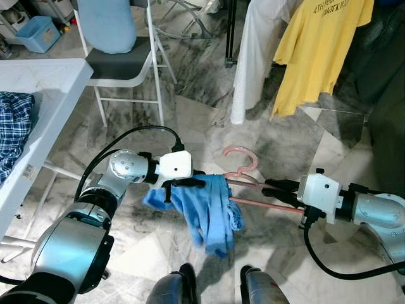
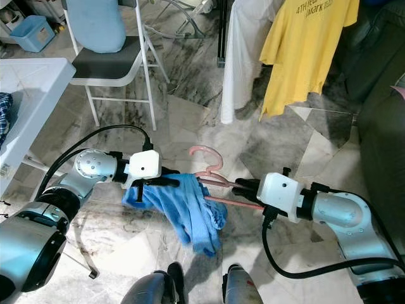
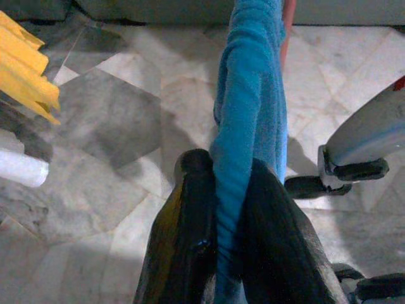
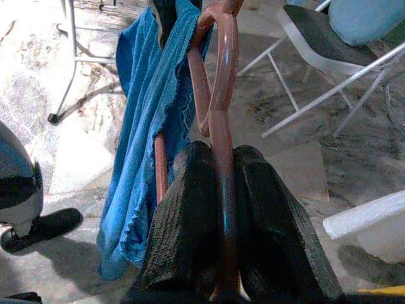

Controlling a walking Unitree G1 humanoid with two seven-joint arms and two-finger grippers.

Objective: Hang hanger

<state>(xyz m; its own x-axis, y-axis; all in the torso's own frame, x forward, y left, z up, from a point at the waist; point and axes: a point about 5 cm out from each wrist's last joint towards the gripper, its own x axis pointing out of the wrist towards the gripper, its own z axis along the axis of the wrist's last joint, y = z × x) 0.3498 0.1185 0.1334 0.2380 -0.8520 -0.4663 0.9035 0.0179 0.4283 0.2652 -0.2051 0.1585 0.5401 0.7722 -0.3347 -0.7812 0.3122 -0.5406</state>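
A pink hanger (image 1: 243, 170) is held level above the marble floor, and a blue cloth (image 1: 212, 212) is draped over it, hanging down. My right gripper (image 1: 271, 189) is shut on the hanger's arm; the right wrist view has the pink hanger (image 4: 218, 114) pinched between the black fingers (image 4: 183, 234). My left gripper (image 1: 190, 183) is shut on the upper edge of the cloth, and in the left wrist view the blue cloth (image 3: 243, 139) runs between its fingers (image 3: 190, 240). A rack with a yellow shirt (image 1: 319, 47) and a white garment (image 1: 259, 50) stands ahead.
A white folding chair (image 1: 123, 63) with a light blue cushion stands at the far left. A white table (image 1: 38, 107) with a plaid shirt (image 1: 12, 120) is on my left. A blue bin (image 1: 38, 33) sits far back left. My feet (image 1: 212, 285) are just below the cloth.
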